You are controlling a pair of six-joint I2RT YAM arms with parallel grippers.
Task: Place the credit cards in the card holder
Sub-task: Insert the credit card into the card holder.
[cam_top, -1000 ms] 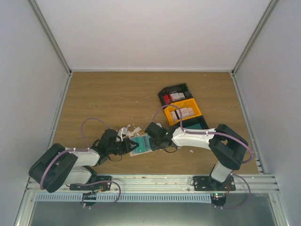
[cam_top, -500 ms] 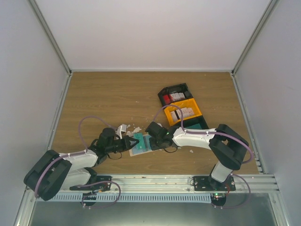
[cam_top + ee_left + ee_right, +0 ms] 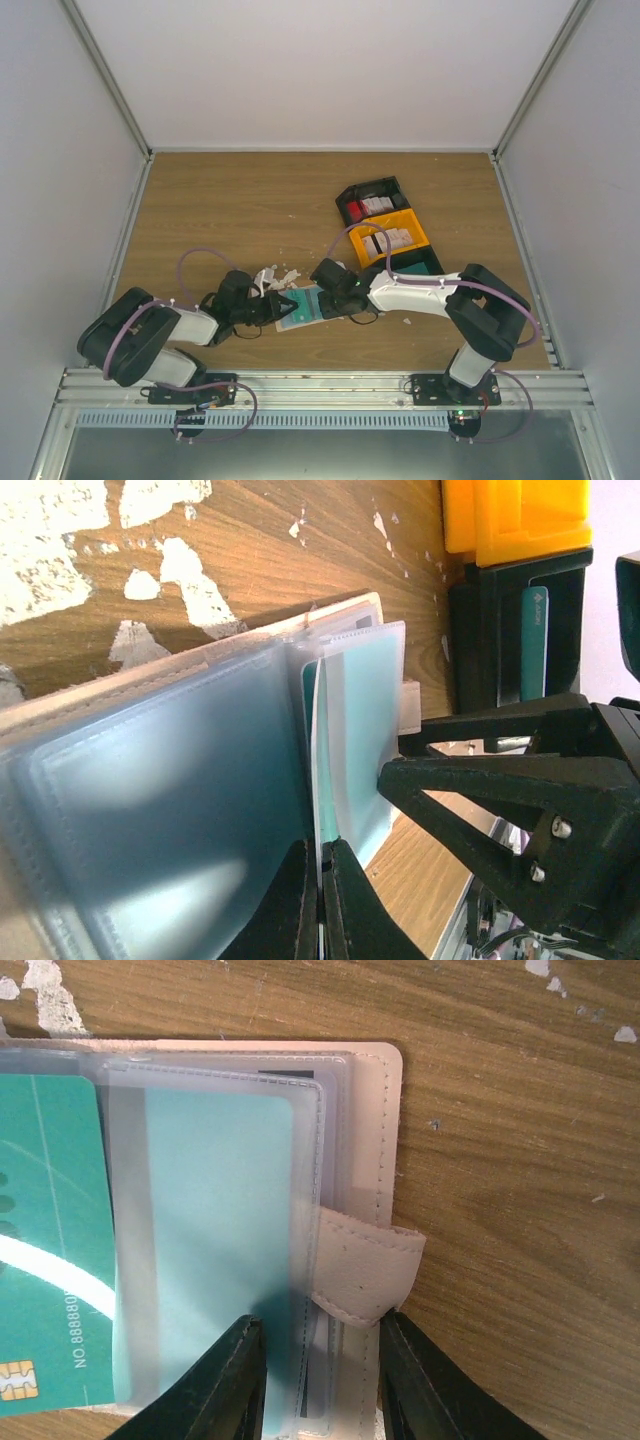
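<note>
The card holder lies open on the wooden table, near the front edge and between the two arms; its beige cover faces down and its clear sleeves face up

The left gripper has its fingers pressed together on the thin edge of a teal card; the card sits partly inside a sleeve, its chip end sticking out on the side away from the snap tab

The right gripper reaches in from the opposite side; its fingers stand partly apart over the tab edge of the holder, one over the sleeve ends and one beside the tab (whether they press on anything cannot be told from these views)

White scraps lie on the wood just behind the holder; further back and to the right stand a black bin, a yellow bin and a second black bin, the last with another teal card upright in it
</note>
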